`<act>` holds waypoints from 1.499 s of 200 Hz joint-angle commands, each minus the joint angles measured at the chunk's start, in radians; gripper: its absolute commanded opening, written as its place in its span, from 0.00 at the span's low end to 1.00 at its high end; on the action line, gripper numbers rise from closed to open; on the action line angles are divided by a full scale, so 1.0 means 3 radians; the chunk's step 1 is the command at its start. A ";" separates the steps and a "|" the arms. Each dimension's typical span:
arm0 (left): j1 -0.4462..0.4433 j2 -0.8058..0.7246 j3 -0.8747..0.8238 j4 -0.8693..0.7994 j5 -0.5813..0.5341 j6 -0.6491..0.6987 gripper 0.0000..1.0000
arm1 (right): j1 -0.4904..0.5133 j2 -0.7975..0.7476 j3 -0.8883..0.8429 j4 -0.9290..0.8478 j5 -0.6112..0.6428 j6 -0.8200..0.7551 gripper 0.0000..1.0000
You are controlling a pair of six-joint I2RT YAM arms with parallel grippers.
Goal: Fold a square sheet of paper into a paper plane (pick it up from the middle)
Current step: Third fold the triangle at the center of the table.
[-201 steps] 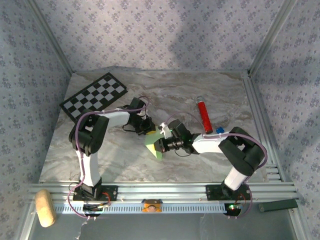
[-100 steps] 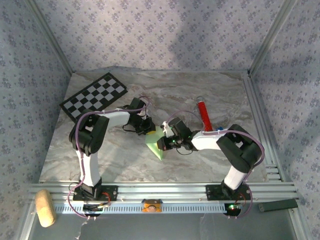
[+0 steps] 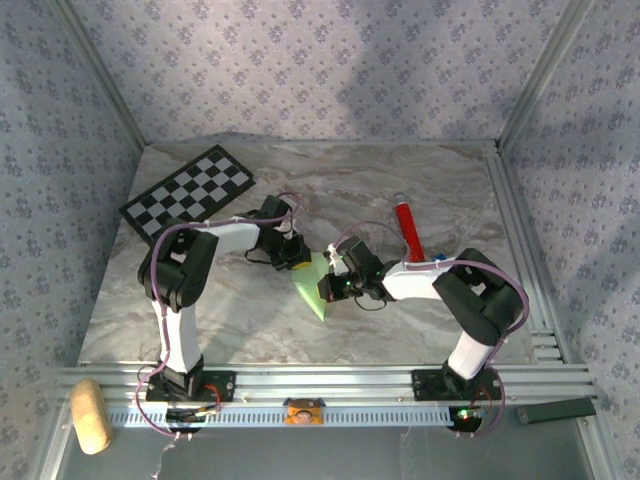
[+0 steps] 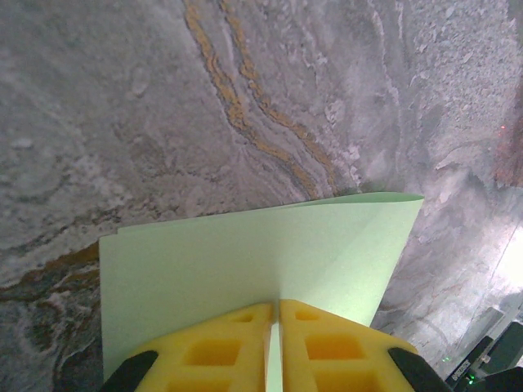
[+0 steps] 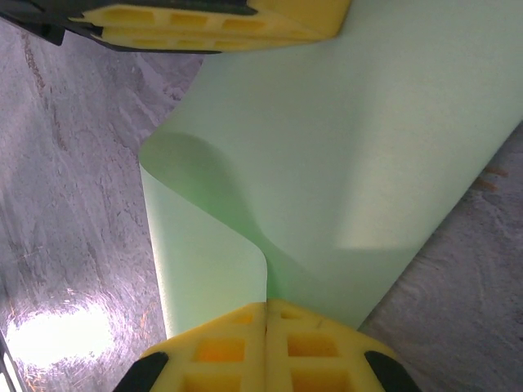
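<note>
Top external view: one light green sheet of paper (image 3: 312, 287) sits near the middle of the marbled surface (image 3: 420, 170), between two hands that meet over it. Two arms reach in from the near edge. The left hand (image 3: 297, 260) is at the sheet's far corner and the right hand (image 3: 326, 288) at its right side, the two close together. One black-and-white checkerboard (image 3: 190, 190) lies at the far left corner, well apart from the paper. One red tube (image 3: 407, 230) lies to the right, behind the right arm. One tan block (image 3: 90, 415) rests beyond the surface's near edge at the left, and one dark bar (image 3: 556, 410) at the right. From the left wrist, the left hand (image 4: 275, 314) has its two yellow fingers pressed together on the sheet of paper (image 4: 286, 253), a thin green edge showing between them; the paper spreads out flat ahead in a doubled layer. From the right wrist, the right hand (image 5: 266, 314) pinches the sheet of paper (image 5: 368, 147) where one part curls over in a soft bend. The left hand (image 5: 221, 24) grips the opposite edge at the top.
</note>
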 commanded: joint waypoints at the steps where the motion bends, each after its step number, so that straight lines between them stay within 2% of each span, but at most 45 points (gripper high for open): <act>1: -0.0040 0.0110 -0.0024 -0.0143 -0.0147 0.0042 0.12 | 0.0017 0.0011 0.0087 -0.0121 0.0078 -0.0077 0.03; 300: -0.0048 0.0094 -0.0067 -0.0112 -0.0142 0.0015 0.12 | 0.0094 0.0070 0.0072 -0.0297 0.0355 -0.0095 0.03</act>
